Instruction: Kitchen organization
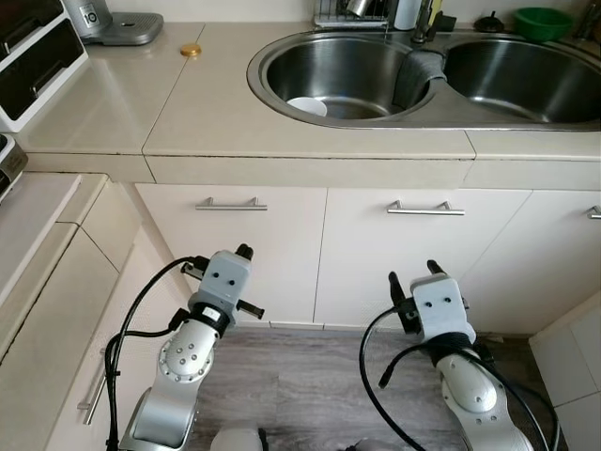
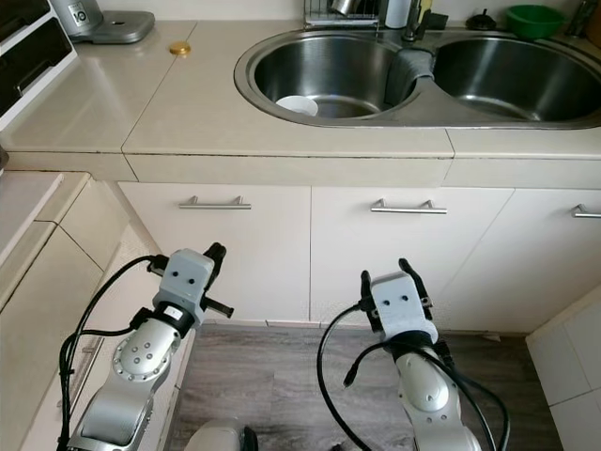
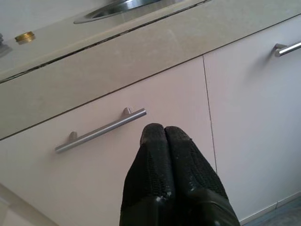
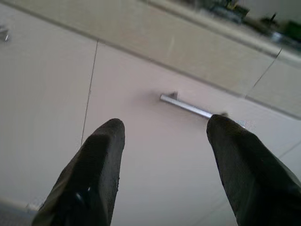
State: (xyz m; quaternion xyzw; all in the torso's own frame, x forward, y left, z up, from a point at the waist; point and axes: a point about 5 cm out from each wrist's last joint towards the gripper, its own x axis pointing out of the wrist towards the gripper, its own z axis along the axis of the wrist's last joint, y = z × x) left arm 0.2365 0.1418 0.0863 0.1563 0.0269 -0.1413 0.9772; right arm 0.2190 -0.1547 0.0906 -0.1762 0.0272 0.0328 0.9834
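Note:
A beige counter (image 1: pixel 216 113) holds a double steel sink (image 1: pixel 282 56) with a white bowl (image 1: pixel 307 106) in its left basin. A small gold lid (image 1: pixel 191 50) lies on the counter left of the sink. Both arms are held low in front of the cream cabinet doors. My left gripper (image 3: pixel 160 134) is shut with nothing in it, pointing at the left door's bar handle (image 3: pixel 101 130). My right gripper (image 4: pixel 162 127) is open and empty, facing the middle door's handle (image 4: pixel 188 107).
A dish rack (image 1: pixel 352 11), a green bowl (image 1: pixel 543 23) and a grey appliance (image 1: pixel 108 23) stand along the back. A black-and-white drawer unit (image 1: pixel 33 61) sits at the far left. Another cabinet run juts out on my left. Wood floor lies below.

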